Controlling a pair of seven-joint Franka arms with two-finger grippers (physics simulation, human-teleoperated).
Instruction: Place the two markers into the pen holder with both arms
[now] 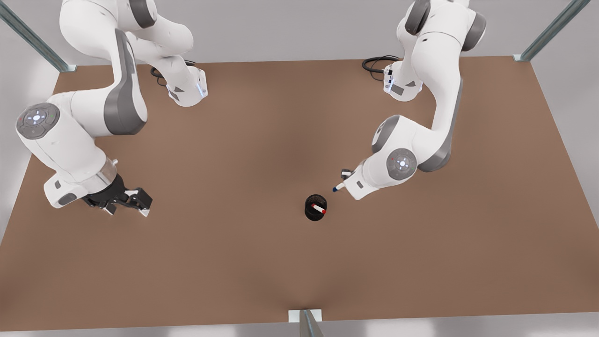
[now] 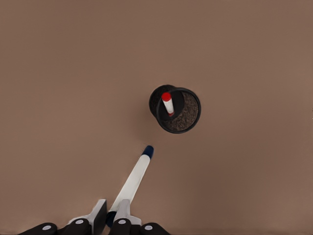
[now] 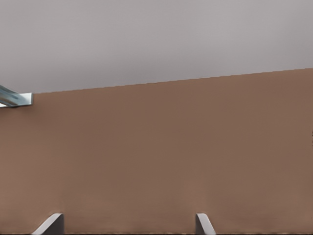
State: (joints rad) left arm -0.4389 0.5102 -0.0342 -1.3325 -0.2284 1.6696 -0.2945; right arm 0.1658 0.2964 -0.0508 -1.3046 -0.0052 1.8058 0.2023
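Pen holder (image 1: 315, 208) stands upright on the brown table (image 1: 262, 262), roughly mid-table, a bit toward the front view's right. Red-capped marker (image 1: 319, 208) is inside the pen holder, leaning against the rim, red cap sticking up out of the opening; the left wrist view shows it too (image 2: 167, 103), inside the cup (image 2: 176, 109).

Left gripper (image 2: 111, 214) is on the arm at the front view's right, just beside the pen holder, up and to the front view's right of it, above the table. Its fingers (image 2: 99, 214) are clamped on the white barrel of the blue-capped marker (image 2: 132, 182). That marker is held tilted, blue cap end pointing toward the pen holder, tip close to the rim but not touching and not over the opening. In the front view the blue-capped marker (image 1: 338, 187) pokes out from under the wrist; the gripper itself is mostly hidden there by the arm.

Right gripper (image 1: 135, 202) is on the arm at the front view's left, well apart from the pen holder, high above the table. Fingers (image 3: 50, 224) spread wide, holding nothing; this arm waits. Its wrist view looks across bare table (image 3: 166, 156) to a grey wall (image 3: 146, 39), with a metal frame piece (image 3: 13, 98) at the table edge.
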